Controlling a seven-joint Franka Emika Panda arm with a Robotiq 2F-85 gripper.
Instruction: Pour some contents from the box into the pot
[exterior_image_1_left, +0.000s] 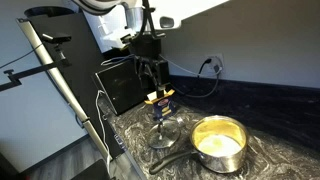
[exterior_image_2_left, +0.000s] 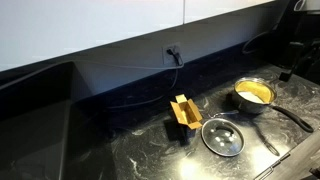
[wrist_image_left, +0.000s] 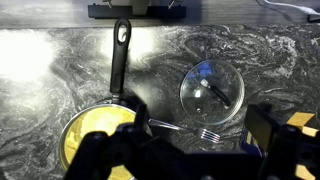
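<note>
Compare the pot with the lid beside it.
The pot is deep with a yellowish inside; the lid is flat and see-through. The pot has a long dark handle; the lid has a shorter one. Both are round and rest on the dark marbled counter.

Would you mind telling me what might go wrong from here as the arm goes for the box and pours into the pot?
The open fingers hang high above the counter, to the side of the small box; closing off-centre on the box might tip it and spill it on the counter.
The lid lies close to the path from box to pot, so an early tilt could pour onto it.
A fork lies beside the pot; a low sweep might knock it.
</note>
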